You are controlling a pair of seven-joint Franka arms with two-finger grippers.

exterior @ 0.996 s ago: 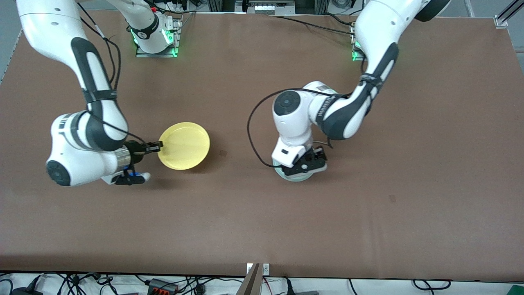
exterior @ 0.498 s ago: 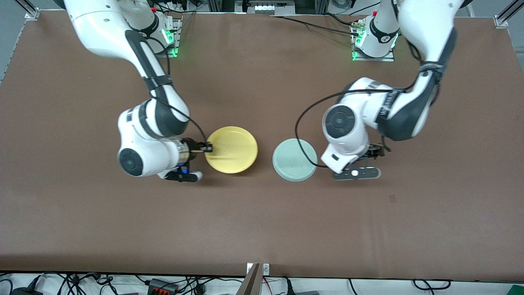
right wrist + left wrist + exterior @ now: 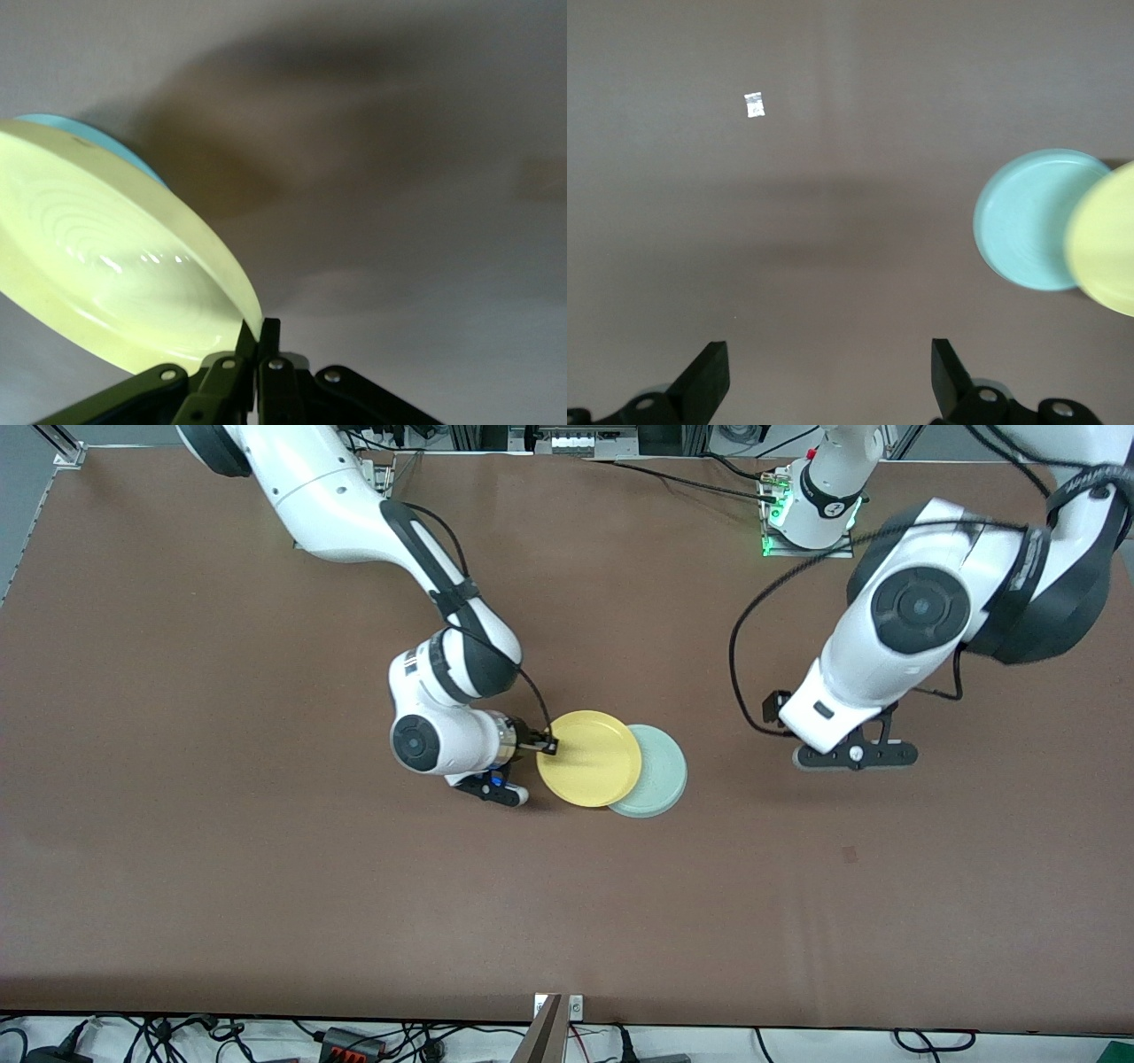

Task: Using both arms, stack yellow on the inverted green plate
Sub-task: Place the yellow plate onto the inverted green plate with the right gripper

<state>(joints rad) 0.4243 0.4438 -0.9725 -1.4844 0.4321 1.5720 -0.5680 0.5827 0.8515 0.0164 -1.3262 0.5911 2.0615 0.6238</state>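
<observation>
Gripping the yellow plate by its rim, the right gripper is holding it partly over the inverted green plate. The left gripper is hanging wide open and empty over bare table, toward the left arm's end.

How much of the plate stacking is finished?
Done: the green plate lies upside down on the table, and the left gripper has let go, jaws open, off toward its own end. In hand: the right gripper pinches the yellow plate, partly over the green. Left: center it and release.
</observation>
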